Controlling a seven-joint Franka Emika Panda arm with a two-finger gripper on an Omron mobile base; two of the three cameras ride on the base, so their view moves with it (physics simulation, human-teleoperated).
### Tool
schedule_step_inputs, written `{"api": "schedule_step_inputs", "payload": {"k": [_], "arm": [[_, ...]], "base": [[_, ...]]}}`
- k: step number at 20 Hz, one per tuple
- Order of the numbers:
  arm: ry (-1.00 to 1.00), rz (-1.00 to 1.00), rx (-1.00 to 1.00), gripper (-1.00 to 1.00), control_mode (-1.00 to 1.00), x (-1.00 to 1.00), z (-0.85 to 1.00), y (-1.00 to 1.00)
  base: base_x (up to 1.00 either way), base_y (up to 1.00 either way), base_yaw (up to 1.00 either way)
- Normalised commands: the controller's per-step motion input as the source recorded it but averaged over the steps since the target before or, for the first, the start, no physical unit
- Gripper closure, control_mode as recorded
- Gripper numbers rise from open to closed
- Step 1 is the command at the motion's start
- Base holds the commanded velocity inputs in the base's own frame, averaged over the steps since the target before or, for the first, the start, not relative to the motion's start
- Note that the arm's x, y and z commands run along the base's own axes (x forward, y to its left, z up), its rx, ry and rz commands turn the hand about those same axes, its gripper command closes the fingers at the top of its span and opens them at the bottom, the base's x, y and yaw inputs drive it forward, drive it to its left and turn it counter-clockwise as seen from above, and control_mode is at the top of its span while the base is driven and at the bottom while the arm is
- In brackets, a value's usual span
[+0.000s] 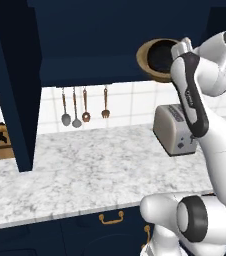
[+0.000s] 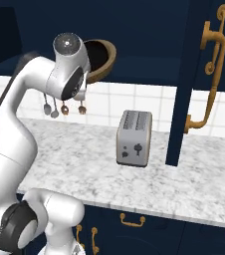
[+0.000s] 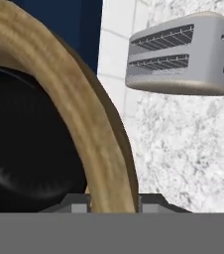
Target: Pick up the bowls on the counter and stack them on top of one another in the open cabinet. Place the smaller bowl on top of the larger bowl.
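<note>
1. Larger bowl [image 1: 146, 59], tan wood with a thick rim, held high above the counter [image 1: 75, 170], tipped on edge so its opening faces the cameras, right at the front of the open cabinet [image 1: 85, 35].
2. Smaller bowl [image 1: 161, 54], glossy black, nested inside the wooden one; seen as a dark round hollow in both base views and as a black mass at the left of the hand view.
3. Gripper [image 3: 111, 201] closed narrowly on the larger bowl's rim, one dark fingertip [image 3: 77, 204] on the inner side and the other on the outer side, wood running up between them.
4. Directly behind the bowls: the navy cabinet face and its lower edge, with white tiled wall [image 1: 130, 107] below.
5. Below and slightly right of the bowls: a silver toaster [image 1: 174, 129] standing on the counter against the tiles, well apart from the bowls.
6. Further left along the wall: hanging utensils [image 1: 76, 107], spoons and ladles in a row under the cabinet.
7. Far left: a wooden block [image 1: 0, 142] with dark handles on the counter, partly hidden by the open navy cabinet door.
8. Right of the toaster, in the right base view: a tall navy door [image 2: 204, 84] with a brass handle [image 2: 209, 74].
9. Near edge: navy drawers [image 1: 85, 225] with brass pulls beneath the marbled top.
</note>
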Motion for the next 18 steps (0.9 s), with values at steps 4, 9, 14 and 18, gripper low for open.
{"api": "schedule_step_inputs", "payload": {"k": [4, 9, 14, 18], "arm": [[0.0, 0.0, 0.07, 1.0, -1.0, 0.75, -0.06, 0.26], [0.0, 0.0, 0.04, 1.0, -1.0, 0.98, -0.09, 0.38], [0.0, -0.01, 0.03, 1.0, -1.0, 0.78, 0.0, 0.35], [0.0, 0.0, 0.0, -1.0, -1.0, 0.03, 0.0, 0.02]], "base": [[0.0, 0.0, 0.0], [0.0, 0.0, 0.0], [0.0, 0.0, 0.0], [0.0, 0.0, 0.0]]}}
